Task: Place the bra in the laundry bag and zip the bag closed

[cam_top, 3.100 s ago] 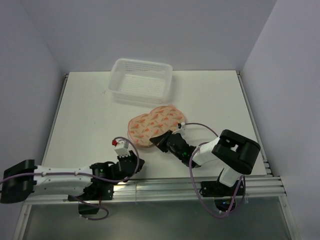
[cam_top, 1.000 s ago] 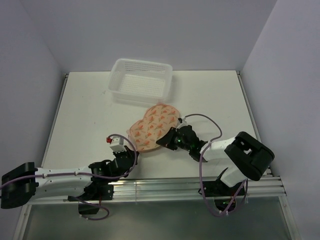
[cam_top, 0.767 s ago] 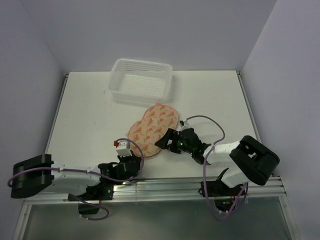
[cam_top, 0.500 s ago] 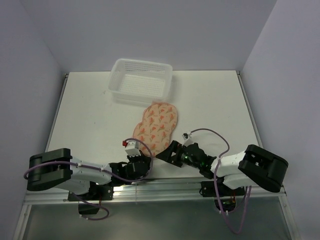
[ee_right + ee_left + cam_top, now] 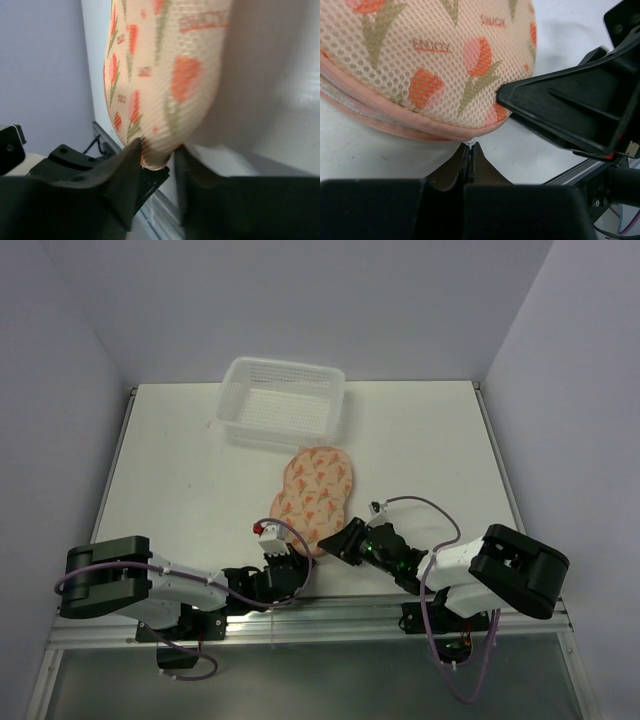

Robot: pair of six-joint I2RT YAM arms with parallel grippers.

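pinching tight, the left gripper (image 5: 471,150) has its jaws pressed together on a small white tab (image 5: 471,143) right at the zipper edge of the laundry bag (image 5: 318,485). the bag lies flat on the tabletop (image 5: 180,470), its tulip print facing up, one end pointing toward the white mesh basket (image 5: 290,364) and the other toward the arms. the pink zipper band along that near edge looks open in the left wrist view. the right gripper (image 5: 156,150) sits at the same near end, jaws parted with the bag's tip between them and close against both fingers; whether they squeeze it, i cannot tell. both grippers are just beside each other, low on the tabletop.
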